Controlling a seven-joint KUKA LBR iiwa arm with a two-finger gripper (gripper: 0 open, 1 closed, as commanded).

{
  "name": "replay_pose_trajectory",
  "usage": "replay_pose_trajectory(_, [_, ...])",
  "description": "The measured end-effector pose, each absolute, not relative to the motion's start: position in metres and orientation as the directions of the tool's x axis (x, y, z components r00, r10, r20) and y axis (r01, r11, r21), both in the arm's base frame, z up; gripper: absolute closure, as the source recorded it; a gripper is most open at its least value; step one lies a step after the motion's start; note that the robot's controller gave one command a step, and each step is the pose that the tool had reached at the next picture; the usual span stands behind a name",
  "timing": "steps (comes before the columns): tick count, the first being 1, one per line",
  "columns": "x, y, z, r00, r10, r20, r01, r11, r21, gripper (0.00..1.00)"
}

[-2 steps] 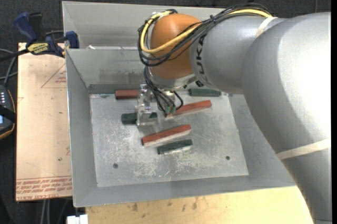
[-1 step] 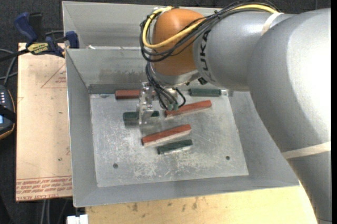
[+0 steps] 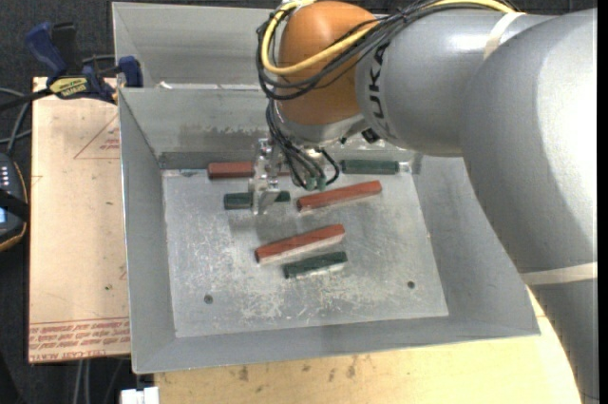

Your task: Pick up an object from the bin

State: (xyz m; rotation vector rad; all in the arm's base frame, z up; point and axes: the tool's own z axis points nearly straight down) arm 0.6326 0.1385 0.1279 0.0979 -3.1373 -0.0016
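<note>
The hand hangs low in the bin, towards its back left part. It sits at the right end of a short dark green bar lying flat on the floor, with a short red bar just behind it by the back wall. Whether the hand is open or closed, and whether it has hold of anything, I cannot tell.

The green bar looks stiff, light and smooth-sided, probably not fragile. Because it is thin and lies flat, it offers little height, so pinching across its narrow width near mid-length seems the best hold. An end grip would likely let it swing or slip.
</note>
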Motion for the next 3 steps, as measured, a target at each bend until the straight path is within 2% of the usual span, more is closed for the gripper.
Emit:
replay_pose_trajectory(1, [0.6347,0.1389,0.1428,-0.998,-0.062,-0.007,-0.062,0.998,0.002,1.00])
replay_pose_trajectory(3, [0.6346,0.1388,0.1469,-0.998,-0.062,-0.006,-0.062,0.998,0.002,1.00])
